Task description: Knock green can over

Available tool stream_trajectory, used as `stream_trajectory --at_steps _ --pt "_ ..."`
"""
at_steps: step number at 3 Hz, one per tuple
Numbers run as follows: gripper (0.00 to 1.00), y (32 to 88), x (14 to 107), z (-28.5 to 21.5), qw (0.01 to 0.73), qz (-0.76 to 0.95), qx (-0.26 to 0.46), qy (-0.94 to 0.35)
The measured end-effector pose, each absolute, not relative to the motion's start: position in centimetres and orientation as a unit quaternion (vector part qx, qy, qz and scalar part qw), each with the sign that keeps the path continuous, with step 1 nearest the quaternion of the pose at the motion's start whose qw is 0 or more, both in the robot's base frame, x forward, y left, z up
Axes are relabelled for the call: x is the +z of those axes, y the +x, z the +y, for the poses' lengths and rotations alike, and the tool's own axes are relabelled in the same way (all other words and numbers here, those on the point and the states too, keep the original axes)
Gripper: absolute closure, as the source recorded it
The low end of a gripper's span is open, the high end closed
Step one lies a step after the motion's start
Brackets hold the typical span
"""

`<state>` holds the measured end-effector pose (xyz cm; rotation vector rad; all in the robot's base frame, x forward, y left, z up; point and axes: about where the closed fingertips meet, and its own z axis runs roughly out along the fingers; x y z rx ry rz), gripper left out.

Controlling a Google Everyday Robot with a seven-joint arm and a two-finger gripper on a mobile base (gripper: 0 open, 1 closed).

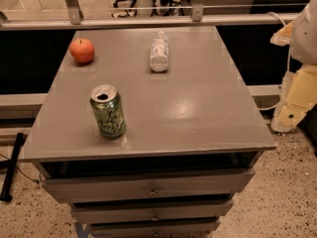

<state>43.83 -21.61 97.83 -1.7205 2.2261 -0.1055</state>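
the green can (107,111) stands upright near the table's (198,128) front left edge, nothing beside it, so a side push should tip it; the gripper (296,100) hangs off the right side, well apart, its state i cannot tell; beyond, a bottle (159,51) and an apple (82,50).

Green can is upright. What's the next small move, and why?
Probably bring the claw in from beyond the right edge of the table toward the green can: it stands upright near the front left corner, far from the claw.
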Motion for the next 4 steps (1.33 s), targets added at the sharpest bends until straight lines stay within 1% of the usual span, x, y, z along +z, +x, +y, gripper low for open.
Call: stream_trajectory --at_steps 1,2,3,4 --pt "0.0 43.9 97.8 -21.6 0.163 0.78 -0.037 -0.603" --pt "0.0 43.9 97.3 -20.4 0.168 0.779 -0.025 -0.604" --pt "0.0 44.2 95.3 -18.3 0.192 0.776 0.024 -0.6" --pt "0.0 44.4 93.9 -14.2 0.237 0.761 0.103 -0.595"
